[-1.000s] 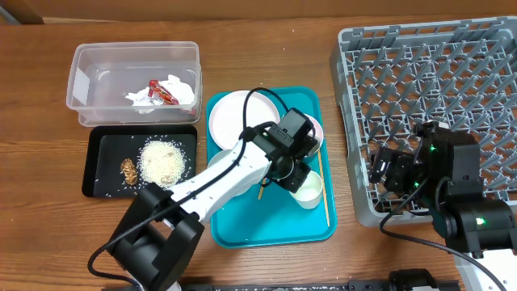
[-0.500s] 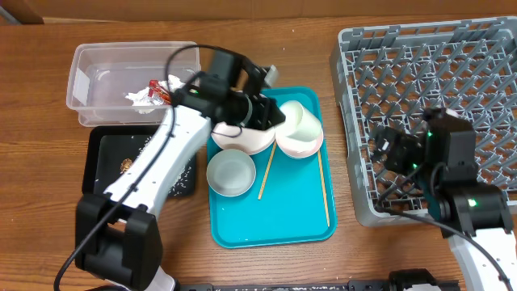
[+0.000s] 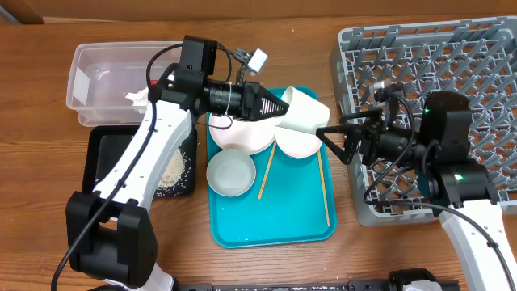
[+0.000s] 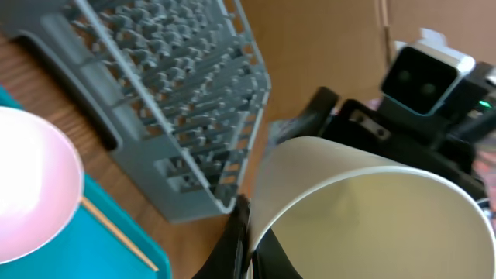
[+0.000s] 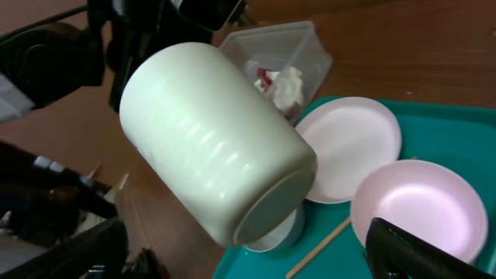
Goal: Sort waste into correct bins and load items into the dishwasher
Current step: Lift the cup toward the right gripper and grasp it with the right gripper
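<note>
Rack (image 3: 452, 73): right side of table. Teal tray (image 3: 275, 222): centre, carrying plate (image 3: 238, 136), left bowl (image 3: 230, 174) and right bowl (image 3: 299, 145). Cup (image 3: 307, 109): in the air, tilted, over the tray's far right corner, base toward the rack. Left gripper (image 3: 280, 107): clamped on the cup's rim. Right gripper (image 3: 334, 145): jaws spread wide, just beside the cup's base.

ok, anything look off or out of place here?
Mainly the cup: the left gripper holds it by the rim, tipped on its side in the air above the teal tray, base toward the open right gripper. Two chopsticks lie loose on that tray at different angles. No damage visible.
</note>
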Robot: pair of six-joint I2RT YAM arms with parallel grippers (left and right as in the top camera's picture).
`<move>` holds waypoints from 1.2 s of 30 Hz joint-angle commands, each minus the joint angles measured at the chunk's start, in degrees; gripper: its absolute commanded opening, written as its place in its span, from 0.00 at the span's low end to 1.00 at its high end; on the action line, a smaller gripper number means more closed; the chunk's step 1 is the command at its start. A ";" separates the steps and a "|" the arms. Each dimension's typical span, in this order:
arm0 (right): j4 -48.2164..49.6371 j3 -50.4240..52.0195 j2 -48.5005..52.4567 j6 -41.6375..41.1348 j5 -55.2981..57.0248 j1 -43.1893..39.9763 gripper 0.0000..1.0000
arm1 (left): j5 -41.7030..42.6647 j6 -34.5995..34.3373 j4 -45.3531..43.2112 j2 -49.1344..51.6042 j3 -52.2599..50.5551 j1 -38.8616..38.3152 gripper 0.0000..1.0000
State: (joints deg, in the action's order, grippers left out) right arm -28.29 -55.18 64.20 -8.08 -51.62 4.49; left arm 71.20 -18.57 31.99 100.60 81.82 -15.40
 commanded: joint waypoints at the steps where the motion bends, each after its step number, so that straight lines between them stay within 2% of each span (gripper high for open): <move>1: 1.31 -1.16 1.64 1.09 -8.55 -0.07 1.00 | 4.96 -2.36 -0.94 -0.42 0.68 -0.83 0.04; 5: 3.58 -1.16 3.93 1.09 -9.51 -0.07 1.00 | 8.35 -2.95 -2.51 -0.42 0.68 -0.92 0.04; 10: 10.75 -1.16 4.98 1.05 -18.34 -0.07 1.00 | 8.31 -3.43 -2.49 -0.42 0.68 -0.94 0.04; 14: 12.37 -1.14 4.98 1.05 -21.99 0.04 1.00 | 8.04 -3.74 -2.51 -0.42 0.68 -0.94 0.04; 19: 12.17 -1.14 4.98 1.05 -22.23 0.04 0.94 | 7.91 -3.76 -2.51 -0.42 0.68 -0.94 0.04; 28: 12.22 -1.14 6.08 1.03 -20.90 0.04 0.94 | 7.93 -4.00 -2.49 -0.42 0.68 -1.31 0.04; 34: 13.31 -1.14 7.82 0.81 -20.94 0.04 0.86 | 7.91 -4.22 -2.49 -0.42 0.68 -1.66 0.04; 36: 14.25 -1.14 7.82 0.61 -20.92 0.04 0.79 | 7.91 -4.22 -2.49 -0.42 0.68 -1.66 0.04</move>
State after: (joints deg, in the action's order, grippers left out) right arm -15.14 -55.18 72.03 -7.57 -71.46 4.49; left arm 78.85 -22.37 29.67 100.60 81.82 -16.80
